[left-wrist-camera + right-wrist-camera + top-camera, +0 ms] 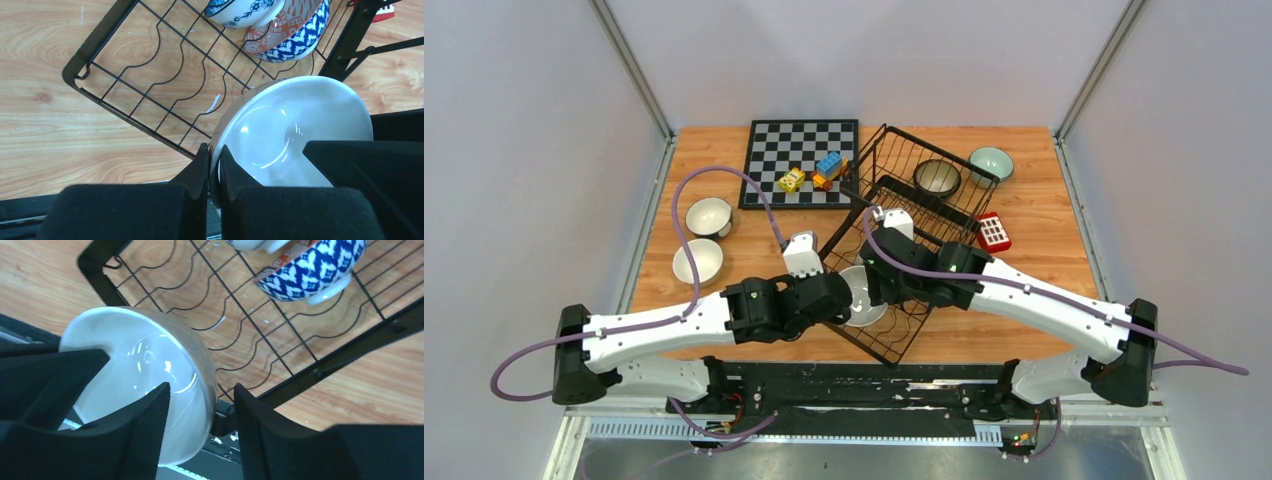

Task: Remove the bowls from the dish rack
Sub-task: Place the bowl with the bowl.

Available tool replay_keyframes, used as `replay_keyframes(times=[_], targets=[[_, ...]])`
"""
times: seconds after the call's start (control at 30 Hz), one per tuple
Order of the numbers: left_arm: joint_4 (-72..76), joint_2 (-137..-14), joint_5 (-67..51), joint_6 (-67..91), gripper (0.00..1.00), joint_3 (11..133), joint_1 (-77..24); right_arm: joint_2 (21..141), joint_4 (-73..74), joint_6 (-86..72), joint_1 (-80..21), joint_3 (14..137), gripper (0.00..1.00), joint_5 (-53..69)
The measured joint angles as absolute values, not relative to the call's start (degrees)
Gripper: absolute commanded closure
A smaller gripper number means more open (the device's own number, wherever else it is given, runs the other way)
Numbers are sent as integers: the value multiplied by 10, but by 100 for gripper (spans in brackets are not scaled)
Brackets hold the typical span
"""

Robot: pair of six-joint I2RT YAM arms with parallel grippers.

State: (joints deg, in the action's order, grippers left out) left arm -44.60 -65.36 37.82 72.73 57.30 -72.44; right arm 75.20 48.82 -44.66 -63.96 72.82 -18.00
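The black wire dish rack (944, 151) lies slanted mid-table. A white-inside bowl (861, 296) is tilted at the rack's near corner. My left gripper (846, 303) is shut on its rim; the left wrist view shows the jaws (214, 165) pinching the rim of the bowl (295, 130). My right gripper (874, 283) is open and straddles the opposite rim (200, 405), one finger inside the bowl (135, 365), one outside with a gap. A blue-and-white patterned bowl (315, 270) and a dark bowl (937, 177) are in the rack.
Two pale bowls (709, 215) (697, 262) stand on the table at the left. A mint bowl (991, 162) stands beyond the rack on the right. A chessboard (802, 160) with toy blocks lies at the back. A red object (993, 232) lies right of the rack.
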Motion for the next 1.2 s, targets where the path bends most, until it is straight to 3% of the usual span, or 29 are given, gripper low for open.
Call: replay_keyframes(times=[0.1,0.17,0.4,0.6,0.77,0.97,1.2], targets=[[-446,-646,379,714,100,564,-724,737,470,-423,-640,728,8,-157],[-447,-637,382,706,100,561,-724,723,459,-404,-640,727,1,-142],[-459,-577,391,638,100,557,-662,656,450,-303,-640,727,1,-102],[-484,-466,376,504,100,538,-428,549,446,-212,-640,718,4,-86],[-500,-425,349,404,100,537,-220,466,401,-194,-640,633,7,-69],[-494,-445,285,355,100,516,-80,443,345,-194,-640,525,9,-32],[-455,-509,201,358,100,497,60,441,317,-190,-640,498,10,6]])
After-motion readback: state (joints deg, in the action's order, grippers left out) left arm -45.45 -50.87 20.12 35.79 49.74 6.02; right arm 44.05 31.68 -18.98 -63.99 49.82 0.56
